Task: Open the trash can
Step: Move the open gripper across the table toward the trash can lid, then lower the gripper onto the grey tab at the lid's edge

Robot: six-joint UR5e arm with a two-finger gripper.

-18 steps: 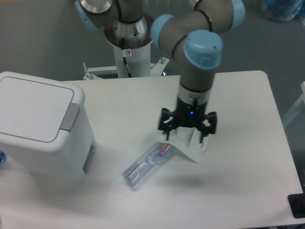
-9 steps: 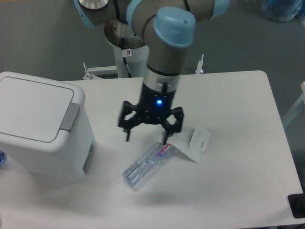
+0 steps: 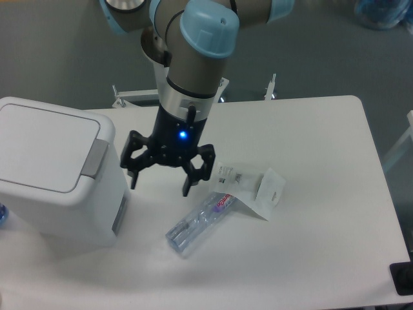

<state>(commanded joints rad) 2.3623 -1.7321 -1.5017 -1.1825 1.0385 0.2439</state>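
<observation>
The trash can [image 3: 55,171] is a large white boxy bin at the table's left edge. Its flat lid [image 3: 45,145] is shut, and a grey push tab [image 3: 97,158] sits on its right side. My gripper [image 3: 160,186] hangs open and empty above the table, just right of the bin. Its left fingertip is close to the bin's right wall, a little below the grey tab, without touching it.
A clear plastic tube package [image 3: 197,223] lies on the table below and right of the gripper. A white paper packet [image 3: 251,187] lies to its right. The arm's white base post [image 3: 177,81] stands behind the table's far edge.
The gripper has moved left across the table, from over the white packet to beside the trash can. It stayed open. The packet and tube lie where they were.
</observation>
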